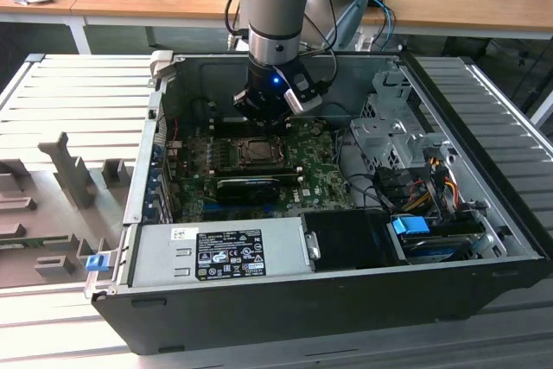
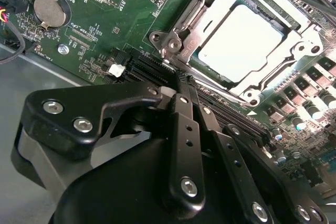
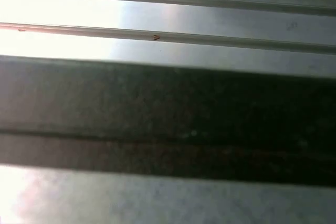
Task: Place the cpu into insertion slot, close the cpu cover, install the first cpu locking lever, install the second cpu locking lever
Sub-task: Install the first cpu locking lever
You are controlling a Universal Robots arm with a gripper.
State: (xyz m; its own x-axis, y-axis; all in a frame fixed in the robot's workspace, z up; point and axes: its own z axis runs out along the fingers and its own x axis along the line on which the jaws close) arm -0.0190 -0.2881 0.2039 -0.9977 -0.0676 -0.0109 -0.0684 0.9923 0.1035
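second wrist view | cpu already sits in insertion slot, cpu cover down framing it | gripper fingers together, tip just beside the slot's corner; probably working a lever

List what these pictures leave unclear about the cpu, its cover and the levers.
- Gripper: in the second wrist view its fingers meet beside the cpu cover, unclear whether touching a lever.
- Cpu: visible through the cover's window, edges hidden by the frame.
- Insertion slot: too small in the exterior view to judge the levers.
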